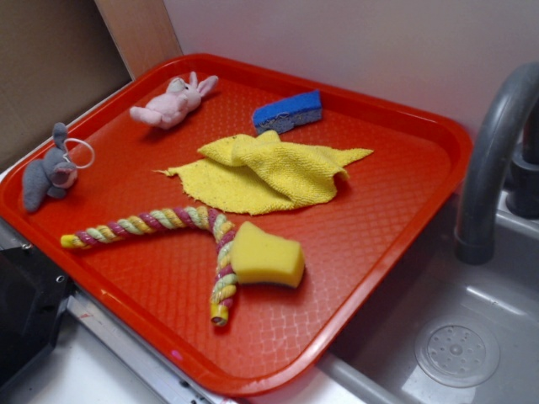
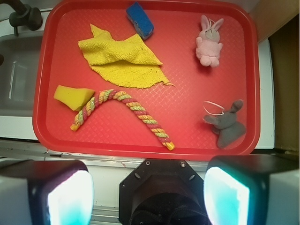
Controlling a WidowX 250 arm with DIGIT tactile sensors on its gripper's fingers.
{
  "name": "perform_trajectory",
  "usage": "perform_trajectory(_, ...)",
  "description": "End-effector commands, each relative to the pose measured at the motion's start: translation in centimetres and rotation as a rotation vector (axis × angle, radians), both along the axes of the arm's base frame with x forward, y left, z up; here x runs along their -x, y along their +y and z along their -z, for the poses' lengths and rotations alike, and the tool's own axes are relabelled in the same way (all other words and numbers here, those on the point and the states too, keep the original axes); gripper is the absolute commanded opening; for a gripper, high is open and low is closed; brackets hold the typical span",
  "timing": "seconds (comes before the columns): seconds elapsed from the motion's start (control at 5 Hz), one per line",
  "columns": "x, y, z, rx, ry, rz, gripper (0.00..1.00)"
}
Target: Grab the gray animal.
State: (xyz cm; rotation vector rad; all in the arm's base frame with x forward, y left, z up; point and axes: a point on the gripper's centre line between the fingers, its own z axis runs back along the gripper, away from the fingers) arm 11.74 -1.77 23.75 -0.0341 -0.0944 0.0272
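In the wrist view the gripper [image 2: 149, 197] hangs above the near edge of the bench, its two pale, glowing fingers [image 2: 70, 197] spread wide apart at the bottom corners of the picture, with nothing between them. They are well clear of every object.

Just beyond them lies the shallow red plastic tray [image 2: 187, 140] with a diamond-textured floor, which serves as the landmark. The small gray plush animal [image 2: 227, 126] with long ears lies in the tray's near right corner as the wrist camera sees it, close to the rim, a thin white ring loop [image 2: 213, 108] beside its head. In the exterior view the same toy [image 1: 48, 172] sits against the tray's left edge.

Further along that side, toward the far corner, a pink plush bunny [image 2: 209, 42] lies on its back. A twisted multicoloured rope [image 2: 126, 115] curves across the tray's near half, one end touching a yellow sponge wedge [image 2: 72, 97]. A crumpled yellow terry cloth [image 2: 119, 61] covers the tray's middle, and a blue sponge block [image 2: 140, 19] rests near the far rim. A gray sink basin [image 1: 455, 337] with a curved gray faucet [image 1: 493, 160] lies beside the tray, opposite the toy.
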Motion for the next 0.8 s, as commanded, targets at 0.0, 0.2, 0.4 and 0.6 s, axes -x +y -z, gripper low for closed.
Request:
perform_trajectory(0.0,0.0,0.0,0.0,0.000,0.000,0.000,1.00)
perform_trajectory(0.2,-0.3,1.8,2.9,0.040,-0.053,0.251,1.00)
perform_trajectory(0.4,-1.8,4.3,5.9,-0.003,-0.112,0.454,1.00)
perform_trajectory(0.6,-3.2,6.3,8.4,-0.036,-0.112,0.576,1.00)
